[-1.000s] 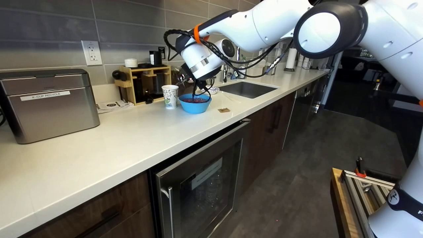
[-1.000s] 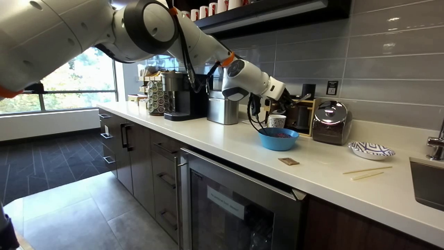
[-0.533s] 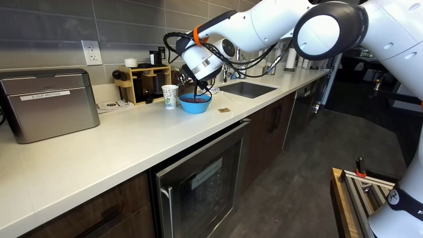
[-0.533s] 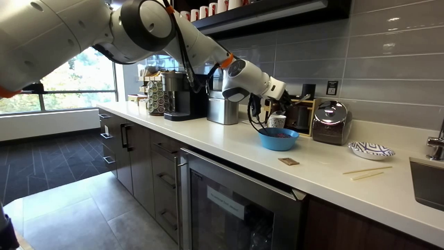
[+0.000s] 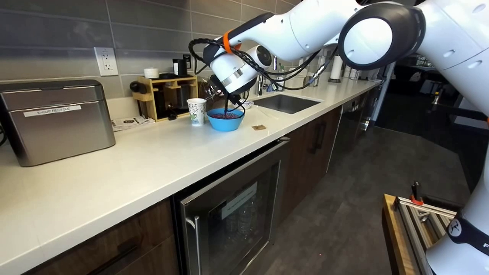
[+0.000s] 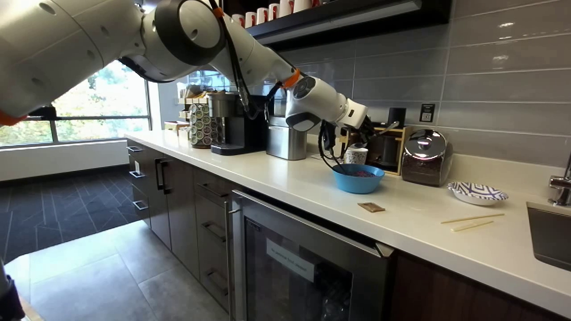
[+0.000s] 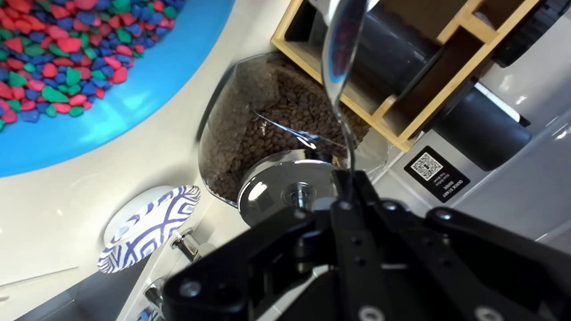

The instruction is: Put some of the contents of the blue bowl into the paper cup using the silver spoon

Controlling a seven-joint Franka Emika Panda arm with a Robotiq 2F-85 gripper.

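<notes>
Gripping the probably light, slippery silver spoon (image 7: pixel 337 80) sensibly by its handle, the closed gripper (image 7: pixel 352 178) hangs behind the counter's (image 5: pixel 160 160) front edge.

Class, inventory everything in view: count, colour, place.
countertop: 1, white, above fridge
fridge: 1, grey, under countertop
sink: 1, grey, in countertop
bin: 1, grey, countertop
coffee machine: 1, black, beside bin
rack: 1, tan, countertop
jar: 1, clear, beside rack
blue bowl: 1, blue, countertop
contents: many, multicoloured, in blue bowl
paper cup: 1, white, beside blue bowl
packet: 1, brown, near blue bowl
patterned bowl: 1, white-purple, near sink
sticks: 2, tan, near sink
silver spoon: 1, silver, between fingers
arm: 1, white, over countertop
fingers: 2, black, on arm
</notes>
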